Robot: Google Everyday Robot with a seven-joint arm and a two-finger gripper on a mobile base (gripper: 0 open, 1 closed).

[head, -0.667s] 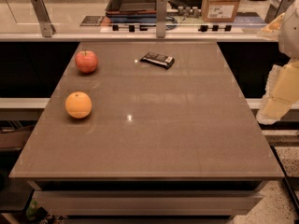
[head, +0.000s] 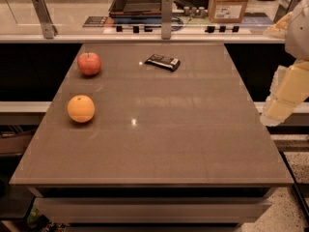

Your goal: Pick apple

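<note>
Logged apple (head: pixel 89 63) on the far-left part of table (head: pixel 193 144): red with paler patches, stem dimple up. Sat close to the left edge and a little in from the far edge. Touched nothing; had bare tabletop on every side.

Marked orange (head: pixel 80 108) nearer the camera down the same left side, apart from apple and likewise close to the left edge.

Noted dark wrapped bar (head: pixel 163 62) lying flat to the right of apple, near the far edge at about mid-width, well apart from both fruits.

Found the middle, right and near stretches of the tabletop open, with one small glint of light mid-surface. Saw all four table edges, the near one running straight across the lower part of the view.

Sighted gripper (head: pixel 282 100) off the table's right edge, cream-coloured, hanging at about mid-depth, with the full width of the table between it and apple. Could not tell whether it was apart or together; held nothing visible.

Recorded a raised ledge past the far edge carrying two upright metal posts (head: pixel 167 16), with a dark tray (head: pixel 140 1) and a cardboard box (head: pixel 228 4) behind. Noted speckled floor (head: pixel 294 187) at lower right.
</note>
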